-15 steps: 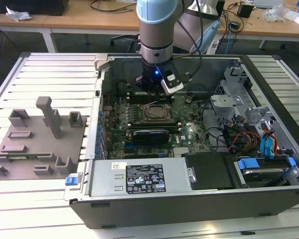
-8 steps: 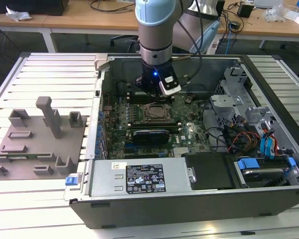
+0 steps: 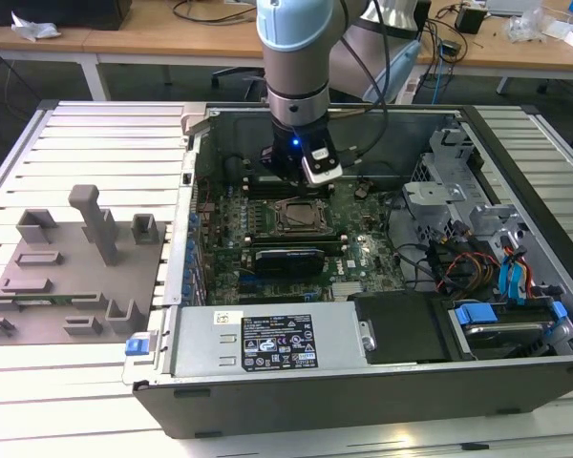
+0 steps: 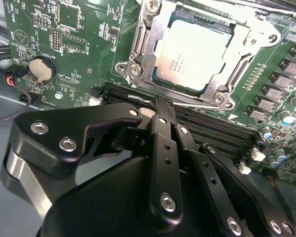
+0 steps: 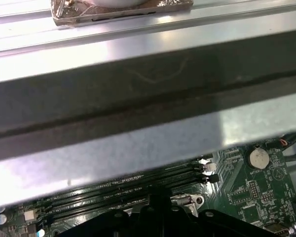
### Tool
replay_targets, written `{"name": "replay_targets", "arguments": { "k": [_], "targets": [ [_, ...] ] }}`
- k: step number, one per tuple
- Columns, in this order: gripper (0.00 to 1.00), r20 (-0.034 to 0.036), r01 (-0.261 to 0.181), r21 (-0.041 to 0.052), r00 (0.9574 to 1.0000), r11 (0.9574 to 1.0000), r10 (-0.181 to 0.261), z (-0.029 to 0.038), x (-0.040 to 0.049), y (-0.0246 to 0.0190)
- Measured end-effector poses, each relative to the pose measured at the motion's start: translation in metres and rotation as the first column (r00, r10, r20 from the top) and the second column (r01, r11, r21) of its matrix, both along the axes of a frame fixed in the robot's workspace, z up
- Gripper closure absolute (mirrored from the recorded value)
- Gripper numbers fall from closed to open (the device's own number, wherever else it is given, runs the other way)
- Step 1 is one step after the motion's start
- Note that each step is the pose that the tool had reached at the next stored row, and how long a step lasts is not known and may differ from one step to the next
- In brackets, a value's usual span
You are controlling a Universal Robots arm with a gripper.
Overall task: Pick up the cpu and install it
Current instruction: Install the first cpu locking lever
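Note:
The cpu (image 4: pixel 195 54) is a pale silvery square chip lying flat inside the metal socket frame (image 4: pixel 138 54) on the green motherboard. In the exterior view the cpu (image 3: pixel 296 218) sits in the middle of the open computer case. My gripper (image 4: pixel 161 102) hangs just beside the socket, over the black memory slots (image 4: pixel 212 129). Its black fingers are pressed together with nothing between them, clear of the chip. In the exterior view the gripper (image 3: pixel 299 179) hovers just behind the socket.
A long black expansion card (image 3: pixel 286 258) lies in front of the socket, and a power supply (image 3: pixel 267 339) nearer still. Drive bays and cables (image 3: pixel 497 277) fill the exterior view's right. A grey holder fixture (image 3: pixel 76 267) stands on the slatted table at its left. The case wall (image 5: pixel 138 98) is close to the wrist.

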State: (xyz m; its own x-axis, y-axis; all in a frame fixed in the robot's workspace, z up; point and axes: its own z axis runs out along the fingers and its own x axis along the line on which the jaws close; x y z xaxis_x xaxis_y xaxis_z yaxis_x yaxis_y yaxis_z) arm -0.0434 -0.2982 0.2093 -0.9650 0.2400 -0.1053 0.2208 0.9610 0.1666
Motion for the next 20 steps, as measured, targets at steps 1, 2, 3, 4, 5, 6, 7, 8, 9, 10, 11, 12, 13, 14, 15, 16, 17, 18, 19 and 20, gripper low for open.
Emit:
{"name": "replay_targets", "arguments": {
  "k": [1, 2, 3, 4, 5, 6, 7, 8, 9, 10, 11, 12, 13, 14, 15, 16, 17, 18, 19, 20],
  "targets": [
    [0.89, 0.0011, 0.002, 0.0000, 1.0000, 1.0000, -0.002, -0.0001, -0.0002, 0.0005],
    [0.89, 0.0029, 0.005, 0.0000, 1.0000, 1.0000, -0.005, -0.0002, -0.0007, 0.0013],
    [0.89, 0.0041, 0.007, 0.0001, 1.0000, 1.0000, -0.007, -0.0003, -0.0011, 0.0017],
    [0.89, 0.0052, 0.010, 0.0000, 0.9999, 1.0000, -0.010, -0.0004, -0.0017, 0.0020],
    [0.89, 0.0064, 0.012, 0.0000, 0.9999, 0.9999, -0.012, -0.0005, -0.0022, 0.0021],
    [0.89, 0.0081, 0.014, 0.0000, 0.9999, 0.9999, -0.014, -0.0007, -0.0026, 0.0021],
    [0.89, 0.0113, 0.017, 0.0001, 0.9998, 0.9999, -0.017, -0.0011, -0.0028, 0.0022],
    [0.89, 0.0158, 0.019, 0.0002, 0.9997, 0.9998, -0.019, -0.0017, -0.0030, 0.0022],
    [0.89, 0.0199, 0.021, 0.0003, 0.9996, 0.9998, -0.021, -0.0022, -0.0033, 0.0021],
    [0.89, 0.0247, 0.023, 0.0003, 0.9994, 0.9997, -0.023, -0.0027, -0.0036, 0.0021],
    [0.89, 0.0356, 0.025, 0.0006, 0.9991, 0.9997, -0.025, -0.0040, -0.0047, 0.0021],
    [0.89, 0.0449, 0.025, 0.0009, 0.9987, 0.9997, -0.025, -0.0051, -0.0059, 0.0022],
    [0.89, 0.0499, 0.025, 0.0011, 0.9984, 0.9997, -0.025, -0.0058, -0.0063, 0.0022],
    [0.89, 0.0543, 0.025, 0.0011, 0.9982, 0.9997, -0.025, -0.0064, -0.0066, 0.0022],
    [0.89, 0.0610, 0.025, 0.0013, 0.9978, 0.9997, -0.025, -0.0073, -0.0072, 0.0022],
    [0.89, 0.0668, 0.025, 0.0015, 0.9975, 0.9997, -0.025, -0.0083, -0.0077, 0.0020],
    [0.89, 0.0722, 0.025, 0.0017, 0.9971, 0.9997, -0.025, -0.0090, -0.0084, 0.0017],
    [0.89, 0.0777, 0.025, 0.0019, 0.9967, 0.9997, -0.025, -0.0098, -0.0093, 0.0010],
    [0.89, 0.0801, 0.025, 0.0019, 0.9965, 0.9997, -0.025, -0.0102, -0.0096, 0.0005],
    [0.89, 0.0824, 0.025, 0.0018, 0.9963, 0.9997, -0.025, -0.0105, -0.0099, 0.0001]
  ]
}}
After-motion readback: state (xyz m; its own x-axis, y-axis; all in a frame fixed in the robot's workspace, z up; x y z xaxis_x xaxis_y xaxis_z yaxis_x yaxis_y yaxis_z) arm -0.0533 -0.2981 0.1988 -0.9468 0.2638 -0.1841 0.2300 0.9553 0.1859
